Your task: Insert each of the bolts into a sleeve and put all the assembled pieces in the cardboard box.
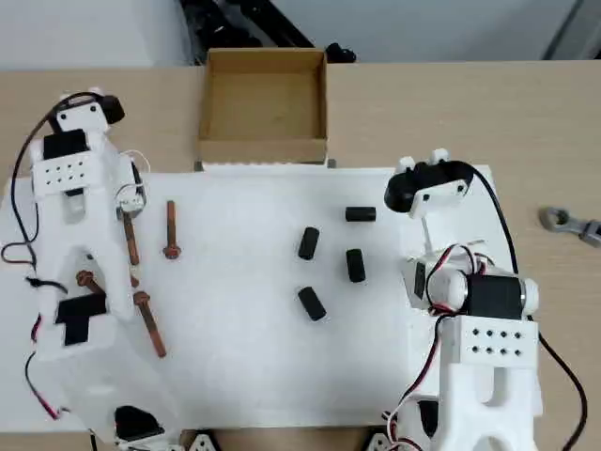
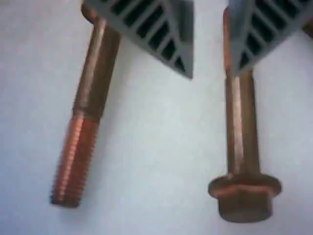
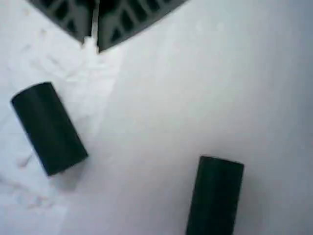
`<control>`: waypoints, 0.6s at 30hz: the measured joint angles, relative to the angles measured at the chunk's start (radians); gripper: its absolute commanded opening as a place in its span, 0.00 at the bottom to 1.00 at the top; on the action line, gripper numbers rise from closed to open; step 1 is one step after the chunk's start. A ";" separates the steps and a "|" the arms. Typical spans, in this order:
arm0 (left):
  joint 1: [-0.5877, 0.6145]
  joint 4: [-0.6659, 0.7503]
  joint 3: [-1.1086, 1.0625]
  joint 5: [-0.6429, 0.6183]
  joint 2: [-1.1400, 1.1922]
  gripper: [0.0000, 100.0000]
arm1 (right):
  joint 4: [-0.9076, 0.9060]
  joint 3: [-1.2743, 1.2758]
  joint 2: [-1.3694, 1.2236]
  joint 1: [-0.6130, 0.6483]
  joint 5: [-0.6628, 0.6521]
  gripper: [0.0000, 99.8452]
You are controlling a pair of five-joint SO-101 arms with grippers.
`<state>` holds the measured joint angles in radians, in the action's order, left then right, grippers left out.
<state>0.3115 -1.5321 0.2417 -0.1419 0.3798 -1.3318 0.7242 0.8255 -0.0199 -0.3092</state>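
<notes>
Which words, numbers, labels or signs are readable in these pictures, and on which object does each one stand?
None can be read. The cardboard box, the bolts, the sleeves and the white sheet show no legible text.

On my feed, a light wooden counter point(image 1: 526, 103) runs the full width, with a white sheet point(image 1: 244, 376) spread across its near and middle part. Past the far edge lies a pale surface point(image 1: 441, 23); wall or floor, I cannot tell. Dark gear point(image 1: 235, 19) bunches there, left of centre. The light is soft and even.
</notes>
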 measured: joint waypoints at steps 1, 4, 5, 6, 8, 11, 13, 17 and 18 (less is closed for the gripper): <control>0.000 -0.003 0.011 0.000 0.025 0.05 | 0.000 0.000 0.000 0.000 0.000 0.01; 0.000 0.003 0.021 -0.003 0.071 0.05 | 0.000 0.000 0.000 0.000 0.000 0.01; 0.000 0.011 0.021 -0.003 0.081 0.05 | 0.000 0.000 0.000 0.000 0.000 0.01; 0.000 0.014 0.023 -0.002 0.094 0.05 | 0.000 0.000 0.000 0.000 0.000 0.01; 0.003 0.021 0.023 -0.003 0.109 0.05 | 0.000 0.000 0.000 0.000 0.000 0.01; 0.015 0.051 0.023 0.002 0.114 0.07 | 0.000 0.000 0.000 0.000 0.000 0.01; 0.034 0.069 0.023 -0.002 0.118 0.07 | 0.000 0.000 0.000 0.000 0.000 0.01; 0.060 0.103 0.023 -0.003 0.123 0.07 | 0.000 0.000 0.000 0.000 0.000 0.01; 0.063 0.114 0.023 -0.003 0.123 0.07 | 0.000 0.000 0.000 0.000 0.000 0.01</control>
<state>0.3744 -1.4185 0.2647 -0.1450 0.5025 -1.3318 0.7242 0.8255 -0.0199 -0.3092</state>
